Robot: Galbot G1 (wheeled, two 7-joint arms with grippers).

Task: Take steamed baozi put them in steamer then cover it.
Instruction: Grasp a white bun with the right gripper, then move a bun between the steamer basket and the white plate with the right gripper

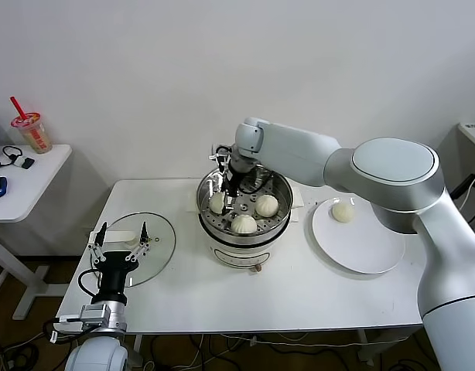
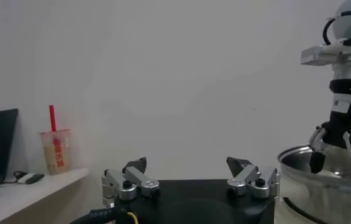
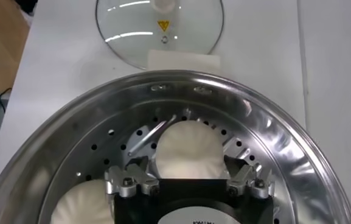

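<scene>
While the right tool (image 1: 224,188) sits inside the steamer (image 1: 280,220), the third bun (image 1: 216,202) is being set down.
The right tool's fingers stand spread on either side of that bun, which rests on the perforated tray; whether they touch it cannot be told, so treat it as released or nearly so. Two more buns (image 1: 266,205) lie on the tray beside it, and one bun (image 1: 343,211) remains on the plate (image 1: 369,251) (right of the steamer). The left tool (image 1: 119,241) hovers wide open over the glass lid (image 1: 156,232) on the table (image 1: 299,297), holding nothing. Next move, by judgement: lift the right tool straight up clear of the rim, then fetch the last bun; covering follows.
</scene>
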